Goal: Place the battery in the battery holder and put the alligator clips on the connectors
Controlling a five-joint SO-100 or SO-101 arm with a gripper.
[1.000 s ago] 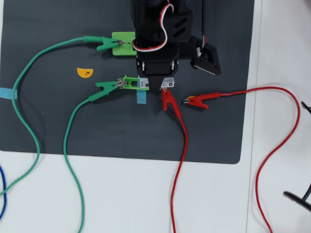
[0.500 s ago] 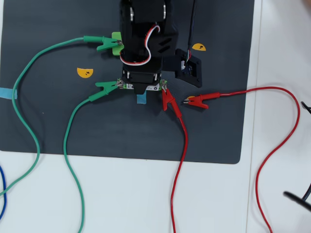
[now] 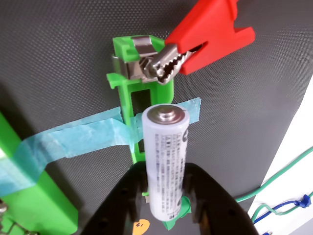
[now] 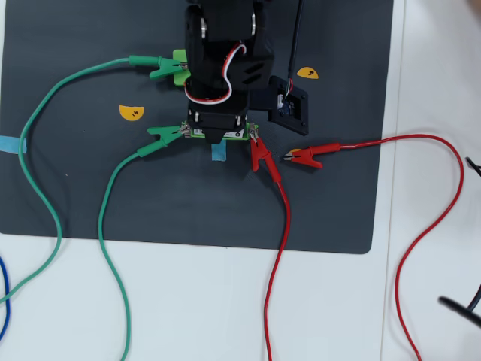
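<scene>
The battery [image 3: 166, 161], judged light, rigid and slippery-smooth, is held clenched at its lower barrel by the claw [image 3: 164, 200] above the battery holder [image 3: 142, 98].

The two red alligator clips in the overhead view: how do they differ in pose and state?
One red clip is bitten onto the metal connector at the end of the battery holder; the other red clip lies loose on the dark mat, gripping nothing. The attached clip points up toward the holder; the loose clip lies sideways, jaws pointing left. Both have red sleeves, toothed metal jaws and long red wires.
</scene>
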